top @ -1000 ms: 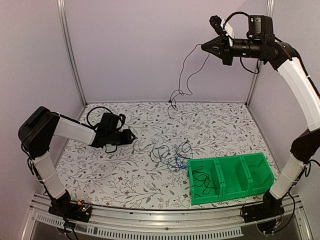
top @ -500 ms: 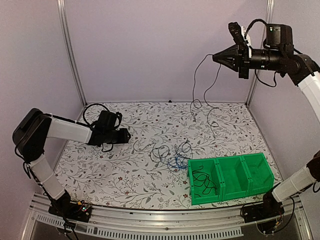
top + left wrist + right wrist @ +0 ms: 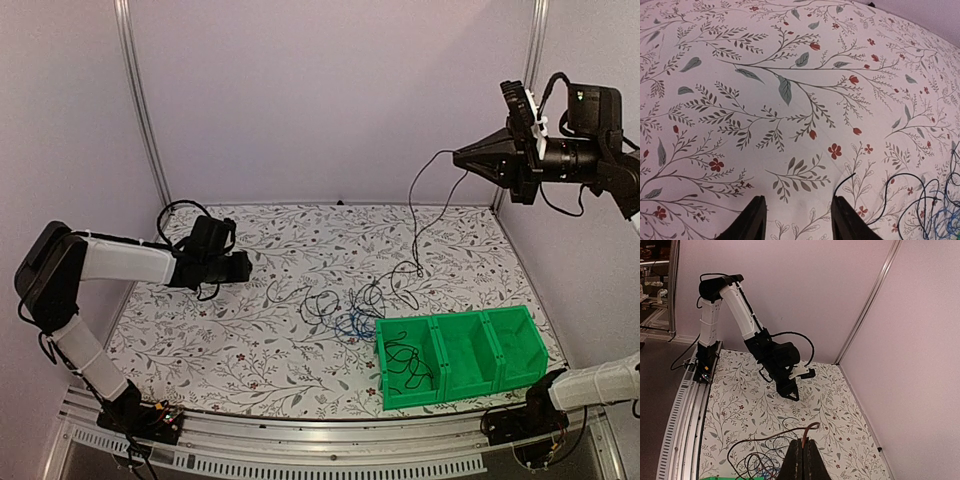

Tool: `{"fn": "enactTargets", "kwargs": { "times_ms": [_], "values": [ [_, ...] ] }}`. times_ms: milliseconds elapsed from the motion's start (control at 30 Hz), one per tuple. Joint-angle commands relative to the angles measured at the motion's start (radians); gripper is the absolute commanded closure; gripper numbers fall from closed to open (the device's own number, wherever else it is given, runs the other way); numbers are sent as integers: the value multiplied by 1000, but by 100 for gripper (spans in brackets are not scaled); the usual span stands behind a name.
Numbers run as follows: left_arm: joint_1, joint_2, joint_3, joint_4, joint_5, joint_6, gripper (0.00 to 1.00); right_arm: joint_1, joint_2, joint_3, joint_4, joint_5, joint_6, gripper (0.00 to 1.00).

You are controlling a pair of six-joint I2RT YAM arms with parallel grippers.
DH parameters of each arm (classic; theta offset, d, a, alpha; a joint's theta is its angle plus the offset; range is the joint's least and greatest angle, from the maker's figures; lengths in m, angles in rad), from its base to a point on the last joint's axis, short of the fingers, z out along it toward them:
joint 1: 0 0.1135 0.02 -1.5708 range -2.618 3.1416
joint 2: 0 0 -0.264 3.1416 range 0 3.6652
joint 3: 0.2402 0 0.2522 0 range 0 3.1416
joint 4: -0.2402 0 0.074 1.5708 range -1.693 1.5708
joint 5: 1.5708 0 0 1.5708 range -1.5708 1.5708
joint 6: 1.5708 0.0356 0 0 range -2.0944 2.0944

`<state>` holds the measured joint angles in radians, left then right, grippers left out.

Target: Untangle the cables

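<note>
Top view: right gripper (image 3: pixel 462 157) is high at the right and pinched on a black cable (image 3: pixel 414 215). The cable hangs slack down toward the heap of cables (image 3: pixel 335 303) mid-table. Can't tell if its lower end is free of the heap. A blue cable (image 3: pixel 352 323) sits in the heap, just beside the green bin (image 3: pixel 520 350). One more coiled cable (image 3: pixel 403 362) is in the bin's left compartment. Left gripper (image 3: pixel 245 266) is low over the table (image 3: pixel 200 340), well left of the heap.

Left wrist: fingers (image 3: pixel 754 220) spread, nothing between them. Flat floral-print surface. A loose cable end (image 3: pixel 845 182) lies just ahead, tangle at the lower right.

Right wrist: fingers pressed together, with the held cable (image 3: pixel 807 430) leaving the tips in a curve.

Handling, my read: light, limp, thin round wire with a smooth jacket, so it will slide in the pads. Best hold is a free end or a lone strand clear of crossings. Loops will likely snag.
</note>
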<state>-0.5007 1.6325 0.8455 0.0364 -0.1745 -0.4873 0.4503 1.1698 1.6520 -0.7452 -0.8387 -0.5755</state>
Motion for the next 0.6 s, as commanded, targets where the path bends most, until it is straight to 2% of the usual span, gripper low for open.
{"fn": "enactTargets", "kwargs": {
  "times_ms": [0,300,567],
  "values": [
    [8,-25,-14,-33,-36,15,56,-4,-81,-135,-5,-65,26,100],
    [6,-15,13,-72,-33,9,56,-4,-222,-414,-34,-9,-6,100],
    [-6,8,23,-79,-29,4,56,-4,-264,-557,-52,-6,-29,100]
  ]
}}
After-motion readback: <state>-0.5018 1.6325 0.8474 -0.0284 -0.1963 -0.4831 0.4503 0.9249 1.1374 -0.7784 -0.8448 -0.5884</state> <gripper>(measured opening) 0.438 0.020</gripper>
